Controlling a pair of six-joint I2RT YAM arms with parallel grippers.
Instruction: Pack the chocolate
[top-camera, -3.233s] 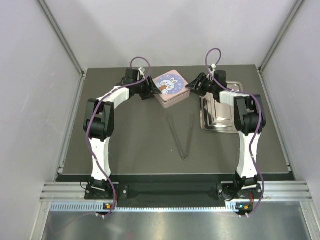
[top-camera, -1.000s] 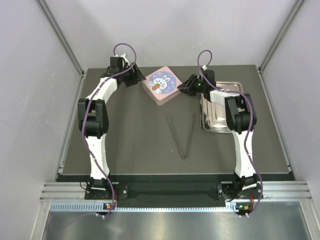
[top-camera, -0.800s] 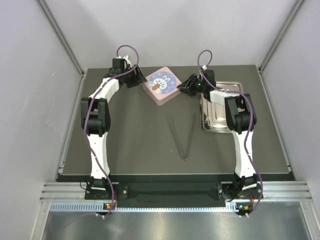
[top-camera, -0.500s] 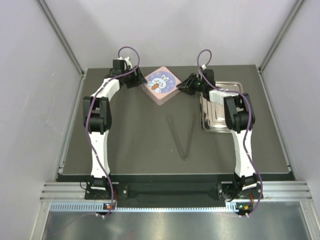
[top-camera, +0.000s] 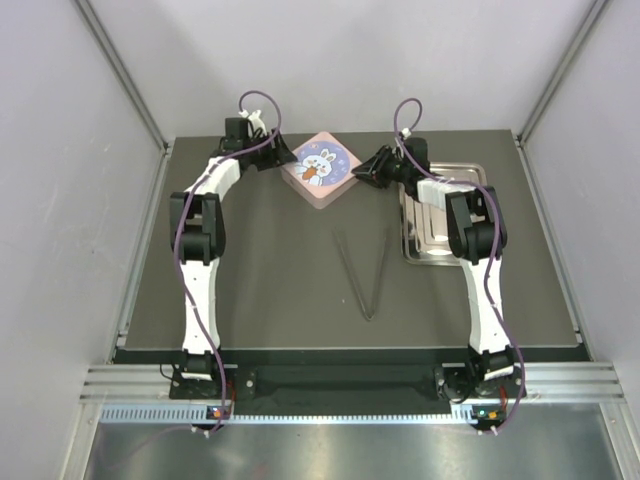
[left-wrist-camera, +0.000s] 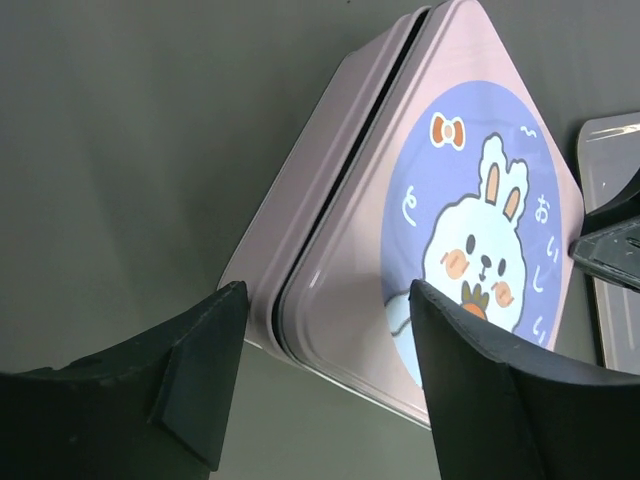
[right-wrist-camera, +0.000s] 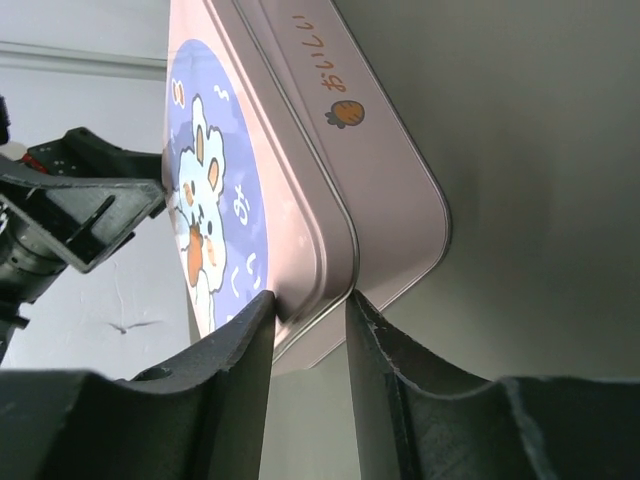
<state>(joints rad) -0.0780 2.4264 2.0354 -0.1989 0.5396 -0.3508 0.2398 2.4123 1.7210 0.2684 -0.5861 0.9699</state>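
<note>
Evidently right gripper (right-wrist-camera: 308, 302) straddles pink box (top-camera: 322, 170) lid corner; left gripper (left-wrist-camera: 325, 305) spread wide; contents hidden.

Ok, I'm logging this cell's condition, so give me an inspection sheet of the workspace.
Surface: dark matte table.
Job's things: chocolate, nothing seen.
Clutter: pink tin at the far middle, lid on; tongs in the centre; metal tray right of the tin.
Grippers: left gripper open, fingers astride a tin corner; right gripper part open astride the opposite corner's lid rim.
Cables: purple cables loop over both wrists.
Surroundings: pale walls, metal frame posts.
</note>
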